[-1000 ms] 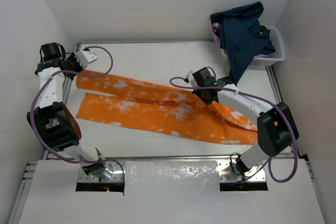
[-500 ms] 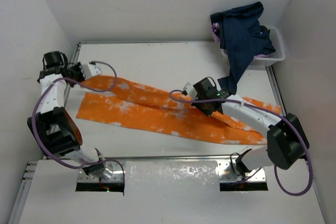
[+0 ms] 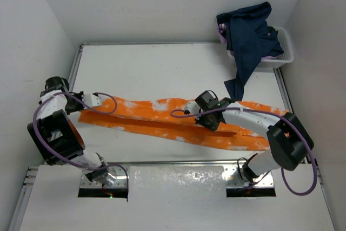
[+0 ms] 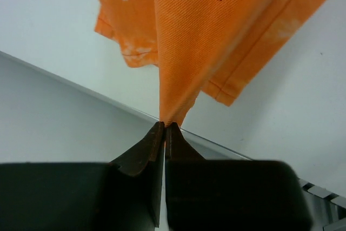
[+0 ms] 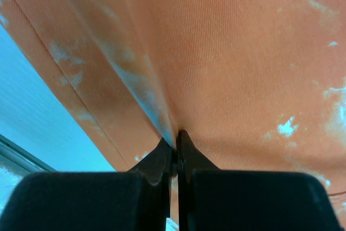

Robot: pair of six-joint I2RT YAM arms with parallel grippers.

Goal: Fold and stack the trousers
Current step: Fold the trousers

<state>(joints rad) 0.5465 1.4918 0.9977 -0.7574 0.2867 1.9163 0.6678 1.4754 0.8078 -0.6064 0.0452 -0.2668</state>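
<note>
The trousers point(image 3: 146, 118) lie in a long strip across the near part of the table point(image 3: 162, 68). They look soft, light and floppy, so they will sag where nobody holds them. The hem and the thick seam are good spots to grab. The left gripper point(image 4: 164, 129) is pinched tight on the leg end at the left. The right gripper point(image 5: 174, 138) is pinched tight on a ridge of cloth near the middle. Dark blue clothes point(image 3: 248, 33) hang out of a white basket point(image 3: 286, 52) in the far right corner. Their tip dangles near the trousers and might get in the way.
</note>
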